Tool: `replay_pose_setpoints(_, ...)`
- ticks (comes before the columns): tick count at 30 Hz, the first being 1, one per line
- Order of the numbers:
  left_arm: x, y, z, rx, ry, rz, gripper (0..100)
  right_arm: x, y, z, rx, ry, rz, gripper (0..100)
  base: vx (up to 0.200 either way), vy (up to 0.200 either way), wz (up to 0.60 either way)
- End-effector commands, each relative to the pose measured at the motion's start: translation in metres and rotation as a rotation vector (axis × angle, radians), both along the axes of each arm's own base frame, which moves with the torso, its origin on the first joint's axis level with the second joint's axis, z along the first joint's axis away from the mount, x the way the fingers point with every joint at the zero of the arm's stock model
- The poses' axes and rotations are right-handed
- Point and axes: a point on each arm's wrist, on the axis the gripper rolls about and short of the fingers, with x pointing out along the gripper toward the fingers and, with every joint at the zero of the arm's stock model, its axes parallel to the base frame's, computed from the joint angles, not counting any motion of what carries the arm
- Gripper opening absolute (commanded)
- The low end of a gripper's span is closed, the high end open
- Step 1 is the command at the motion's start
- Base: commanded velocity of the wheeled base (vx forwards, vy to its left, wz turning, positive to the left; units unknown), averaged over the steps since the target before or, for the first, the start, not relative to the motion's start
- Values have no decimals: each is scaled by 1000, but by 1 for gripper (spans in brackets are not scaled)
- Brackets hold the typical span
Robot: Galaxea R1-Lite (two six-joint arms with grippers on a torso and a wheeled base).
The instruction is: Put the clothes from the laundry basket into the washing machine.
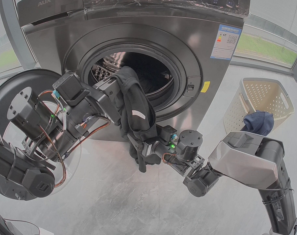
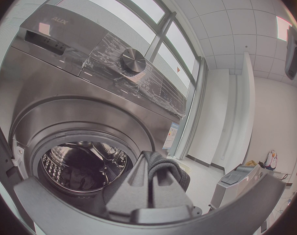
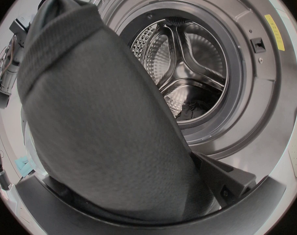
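Observation:
The washing machine point(image 1: 187, 43) stands with its round door point(image 1: 21, 82) swung open to the left. My left gripper point(image 1: 113, 82) is at the drum mouth, shut on a black garment point(image 1: 135, 111) that hangs down in front of the opening. In the left wrist view the cloth point(image 2: 168, 168) is pinched at the gripper point(image 2: 152, 180). My right gripper point(image 1: 138, 147) is low at the garment's hanging end, and the dark cloth point(image 3: 99, 124) drapes over it. Dark clothes point(image 3: 192, 110) lie inside the drum point(image 2: 79, 167). A blue garment point(image 1: 259, 122) hangs over the laundry basket's rim.
The cream laundry basket point(image 1: 269, 95) stands on the floor to the right of the machine, behind my right arm. Glass walls run behind both. Grey tiled floor point(image 1: 122, 199) lies open in front of the machine.

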Motion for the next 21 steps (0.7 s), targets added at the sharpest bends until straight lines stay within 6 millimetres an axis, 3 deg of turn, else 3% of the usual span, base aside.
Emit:
replay_pose_setpoints(1, -4, 0, 3, -5, -6, -7, 0, 8, 5, -15, -2, 1, -4, 100, 0, 0, 0)
replay_pose_setpoints(15, -4, 0, 3, -10, -7, -1, 0, 17, 24, -30, 19, -19, 4, 100, 0, 0, 0)
replay_pose_setpoints(16, -4, 0, 3, -10, -7, -1, 0, 17, 24, -30, 21, -19, 5, 0, 0, 0, 0)
replay_pose_setpoints(21, -3, 2, 3, -12, -6, 14, 0, 19, 22, -27, 31, -27, -1, 0, 0, 0, 0)
